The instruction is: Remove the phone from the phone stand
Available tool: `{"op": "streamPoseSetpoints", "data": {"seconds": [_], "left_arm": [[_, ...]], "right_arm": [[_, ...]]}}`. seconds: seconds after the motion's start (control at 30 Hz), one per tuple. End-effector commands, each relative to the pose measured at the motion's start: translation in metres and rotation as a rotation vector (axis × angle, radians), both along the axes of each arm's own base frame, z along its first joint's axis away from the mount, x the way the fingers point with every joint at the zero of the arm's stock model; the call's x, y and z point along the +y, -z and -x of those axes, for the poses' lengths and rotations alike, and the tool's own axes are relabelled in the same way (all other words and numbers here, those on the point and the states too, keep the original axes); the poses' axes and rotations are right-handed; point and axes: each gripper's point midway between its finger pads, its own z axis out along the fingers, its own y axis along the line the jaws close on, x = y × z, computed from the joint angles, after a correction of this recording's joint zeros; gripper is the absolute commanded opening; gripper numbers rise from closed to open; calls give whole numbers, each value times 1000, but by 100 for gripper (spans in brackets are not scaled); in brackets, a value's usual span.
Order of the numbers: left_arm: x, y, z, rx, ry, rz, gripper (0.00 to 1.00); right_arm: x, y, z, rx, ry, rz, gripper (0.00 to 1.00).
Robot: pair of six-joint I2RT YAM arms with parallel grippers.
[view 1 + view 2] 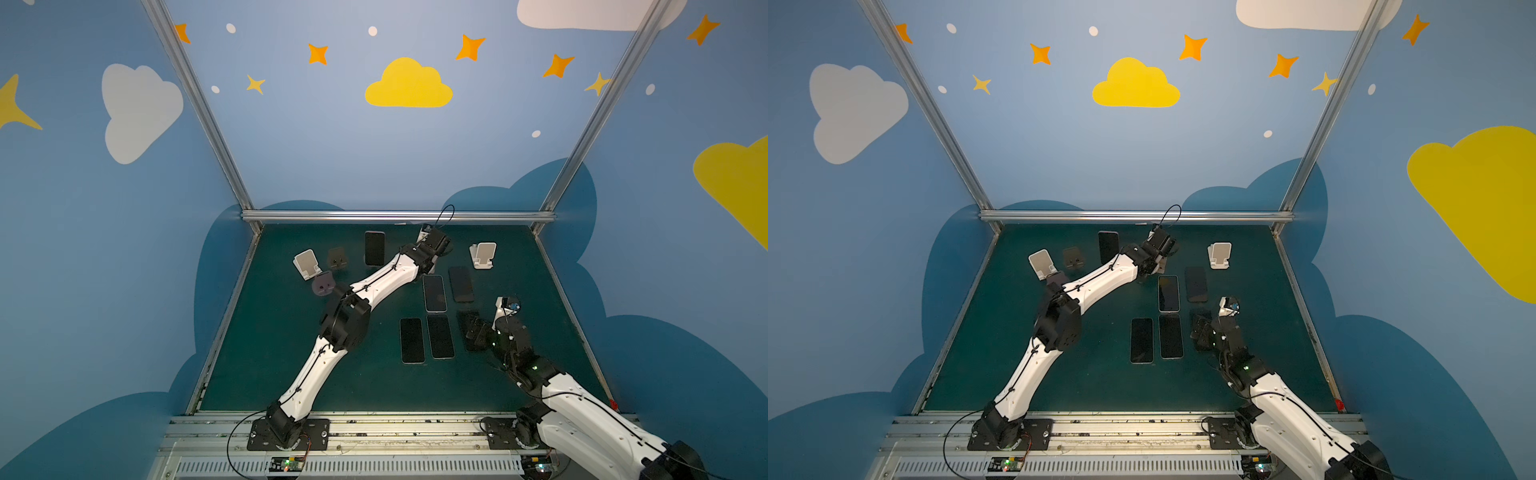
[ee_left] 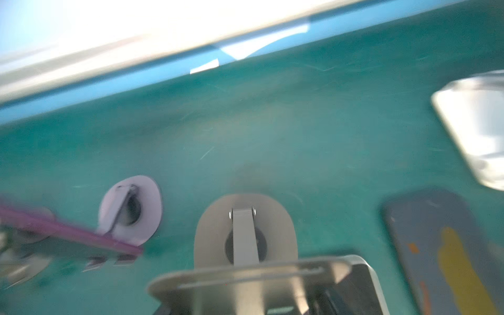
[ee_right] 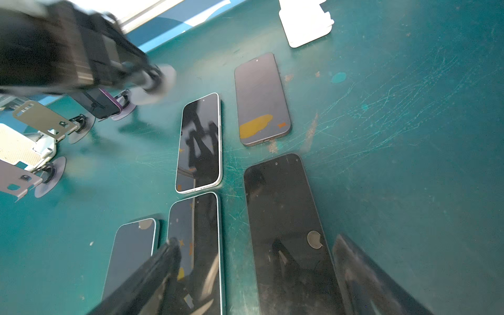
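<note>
Green surface (image 1: 291, 374), far edge: left gripper (image 3: 150, 77) closed, right gripper (image 3: 255, 241) apart; best lift the phone (image 1: 374, 248) straight up, steadying its stand (image 2: 136, 196).

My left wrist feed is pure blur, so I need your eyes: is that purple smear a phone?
Observer: Yes. In both top views it is a phone upright on a stand, left of the left end effector.
Operator: And where is the right arm?
Observer: The right end effector is open over the flat phones nearer the front, holding nothing.
</note>
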Motion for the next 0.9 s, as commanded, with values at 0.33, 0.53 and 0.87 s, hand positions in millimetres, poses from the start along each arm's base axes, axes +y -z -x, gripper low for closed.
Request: {"op": "streamPoseSetpoints", "data": {"seconds": [0.33, 0.53, 0.87], "left_arm": [[88, -147, 62, -274, -43, 118, 46], [185, -167, 92, -332, -211, 180, 47], [376, -133, 142, -320, -735, 297, 50]], "right_arm": [[5, -14, -3, -30, -16, -36, 88], [9, -12, -1, -15, -28, -52, 88], [11, -10, -2, -4, -30, -63, 88]]}}
